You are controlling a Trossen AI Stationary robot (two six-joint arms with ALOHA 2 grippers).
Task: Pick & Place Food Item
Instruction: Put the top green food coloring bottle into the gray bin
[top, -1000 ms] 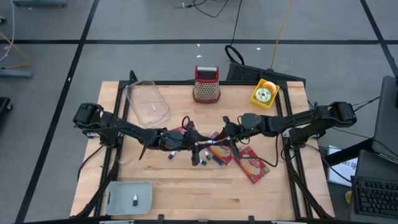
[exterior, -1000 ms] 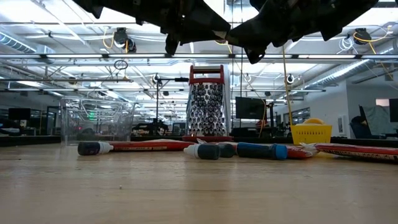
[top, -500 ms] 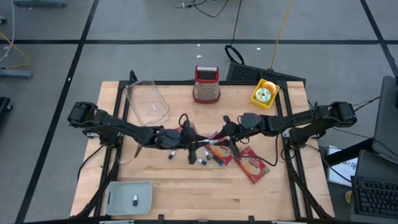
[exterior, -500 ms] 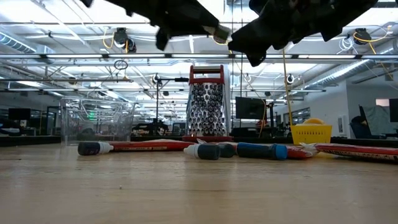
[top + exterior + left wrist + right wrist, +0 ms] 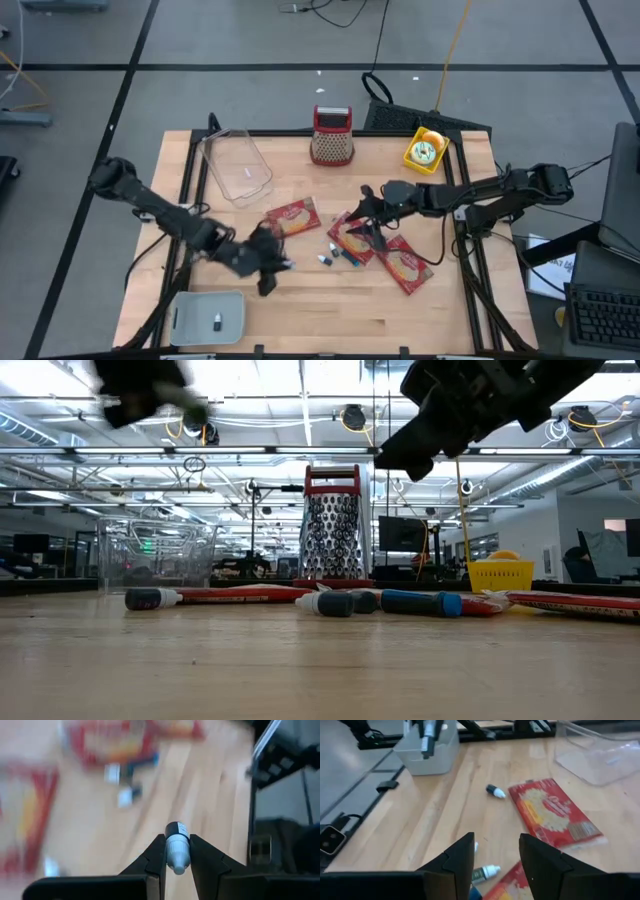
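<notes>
1. Below the left gripper [image 5: 268, 262] in the high view sits a grey bin [image 5: 208, 316]; a red food packet [image 5: 291, 216] lies just beyond it.
2. Low view: right gripper [image 5: 405, 460] hangs above small bottles [image 5: 385, 602]; no writing readable.
3. Left wrist view: fingers [image 5: 152, 860] clamp a white-capped dark bottle [image 5: 176, 847].
4. Right wrist view: jaws apart, the red packet [image 5: 551, 812] ahead, its print unreadable.

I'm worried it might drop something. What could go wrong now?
1. The left gripper pinches a small tube by its narrow body, so the tube could slip out before reaching the grey bin.
2. The right gripper hangs part open well above loose tubes and a red packet; coming down, it might knock them aside.
</notes>
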